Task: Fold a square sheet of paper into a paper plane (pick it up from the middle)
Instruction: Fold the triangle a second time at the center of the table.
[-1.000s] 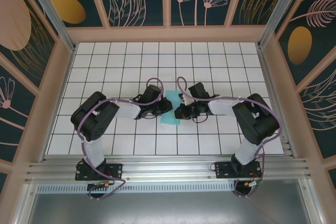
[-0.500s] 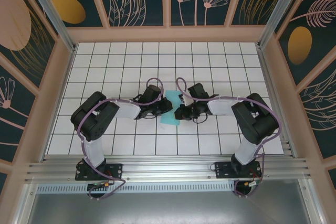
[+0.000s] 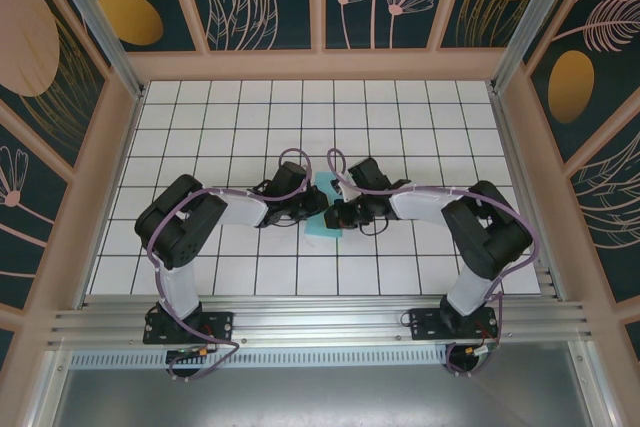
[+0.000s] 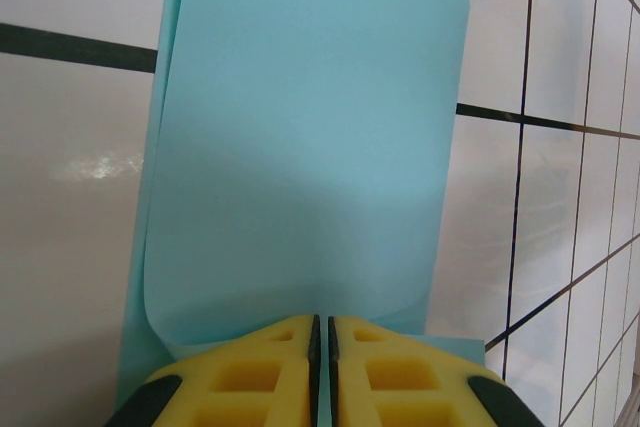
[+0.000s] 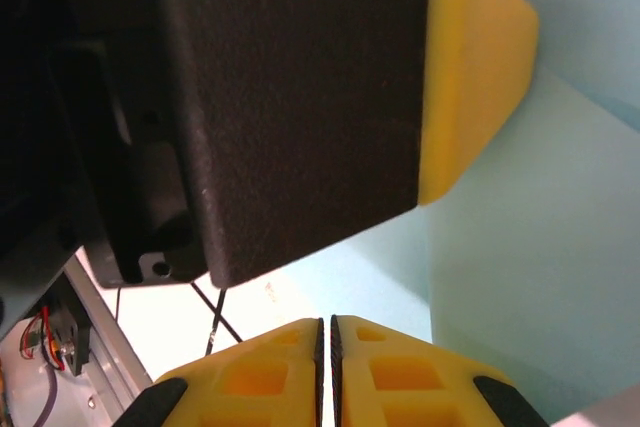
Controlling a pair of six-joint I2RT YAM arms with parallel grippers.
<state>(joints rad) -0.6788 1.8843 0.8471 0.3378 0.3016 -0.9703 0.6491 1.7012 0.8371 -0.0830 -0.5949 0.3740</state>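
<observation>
The square sheet of paper (image 3: 324,228) is light teal and lies doubled over at the middle of the white grid table (image 3: 200,127). In the left wrist view one layer (image 4: 300,147) curls upward out of the yellow jaws while a lower layer lies flat on the tiles. My left gripper (image 3: 320,203) (image 4: 320,319) is shut on that raised layer. My right gripper (image 3: 333,215) (image 5: 326,321) faces it from the right, shut, with nothing visible between its pads. In the right wrist view the left gripper's black body and yellow finger (image 5: 475,77) hang just ahead, with teal paper (image 5: 520,247) behind.
Both arms reach in from the near edge and meet over the paper, their purple cables (image 3: 290,159) looping above. Wooden frame walls (image 3: 320,64) ring the table. An aluminium rail (image 3: 320,325) runs along the front.
The right arm has shifted slightly left, bringing its gripper closer to the left gripper over the paper. The left arm and the paper have stayed put.
</observation>
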